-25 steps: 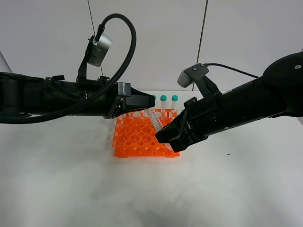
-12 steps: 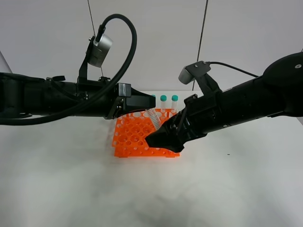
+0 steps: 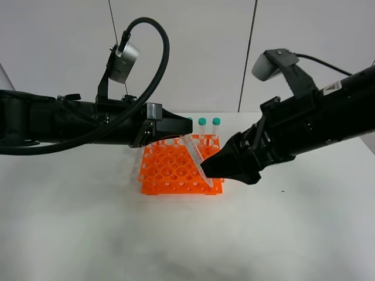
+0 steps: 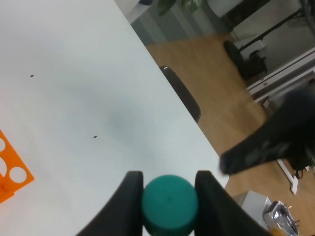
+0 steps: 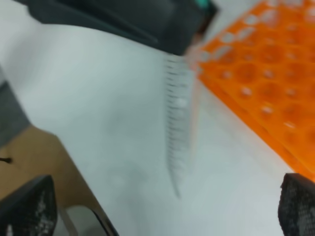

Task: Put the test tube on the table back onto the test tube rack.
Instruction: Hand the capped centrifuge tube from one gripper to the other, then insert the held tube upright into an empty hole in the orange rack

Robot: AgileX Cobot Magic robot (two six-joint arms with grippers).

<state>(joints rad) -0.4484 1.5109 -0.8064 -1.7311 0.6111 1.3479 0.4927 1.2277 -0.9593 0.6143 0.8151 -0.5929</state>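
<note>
The test tube (image 3: 198,159) slants over the orange test tube rack (image 3: 173,168), its conical tip low near the rack's front right corner. My left gripper (image 3: 186,130) is shut on its teal cap. In the left wrist view the cap (image 4: 170,204) sits pinched between the two fingers (image 4: 132,194). My right gripper (image 3: 215,167) is open just right of the tube's lower end, not touching it. In the right wrist view the blurred tube (image 5: 178,123) hangs between my wide-apart right gripper (image 5: 161,209), beside the rack (image 5: 266,83).
Three more teal-capped tubes (image 3: 209,124) stand upright in the rack's back row. The rack sits on the white table (image 3: 176,240). The table edge, a wooden floor and a chair (image 4: 182,96) show in the left wrist view.
My right gripper, which was at the tube's lower part, has drawn back to the right and its arm has risen. The tube's tip shows again. The left arm has held still.
</note>
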